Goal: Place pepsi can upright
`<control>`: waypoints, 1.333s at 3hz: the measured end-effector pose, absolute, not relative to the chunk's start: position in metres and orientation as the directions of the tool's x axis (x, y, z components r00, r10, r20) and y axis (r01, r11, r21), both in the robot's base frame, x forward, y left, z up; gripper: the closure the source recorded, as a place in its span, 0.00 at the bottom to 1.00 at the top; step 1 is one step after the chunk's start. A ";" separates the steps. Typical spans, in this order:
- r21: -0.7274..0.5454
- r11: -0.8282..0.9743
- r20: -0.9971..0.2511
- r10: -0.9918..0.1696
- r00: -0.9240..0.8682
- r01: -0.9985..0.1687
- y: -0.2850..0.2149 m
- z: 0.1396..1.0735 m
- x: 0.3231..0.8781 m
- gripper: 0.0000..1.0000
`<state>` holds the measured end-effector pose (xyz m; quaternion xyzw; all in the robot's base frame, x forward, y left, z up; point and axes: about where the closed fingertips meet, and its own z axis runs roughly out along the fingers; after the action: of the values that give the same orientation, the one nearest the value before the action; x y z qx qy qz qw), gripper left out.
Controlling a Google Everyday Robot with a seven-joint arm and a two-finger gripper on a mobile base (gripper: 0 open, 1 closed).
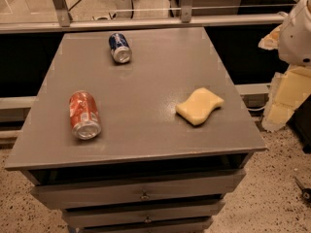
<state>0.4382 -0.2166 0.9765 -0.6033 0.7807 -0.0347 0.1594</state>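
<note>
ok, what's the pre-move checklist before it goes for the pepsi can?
1. Target found: ok. The small dark blue, silver-ended pepsi can is at the far left of the flat grey table.
2. Can upright: not ok. It lies on its side, silver end towards the camera.
3. Space around the can: ok. The red-orange soda can and the yellow wavy sponge lie well apart from it.
4. Can away from the edges: ok. It is set in from the far edge.
5. Gripper position: ok. The gripper is open and clear of the table, partly in frame at the right edge.
</note>
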 end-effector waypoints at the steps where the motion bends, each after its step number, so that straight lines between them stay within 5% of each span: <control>1: -0.247 0.270 -0.207 -0.953 -0.221 -0.931 -0.217 0.977 0.438 0.00; 4: -0.258 0.361 -0.403 -0.883 -0.240 -0.896 -0.130 0.973 0.566 0.00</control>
<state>0.5663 -0.1298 0.9731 -0.5651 0.7872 0.0130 0.2465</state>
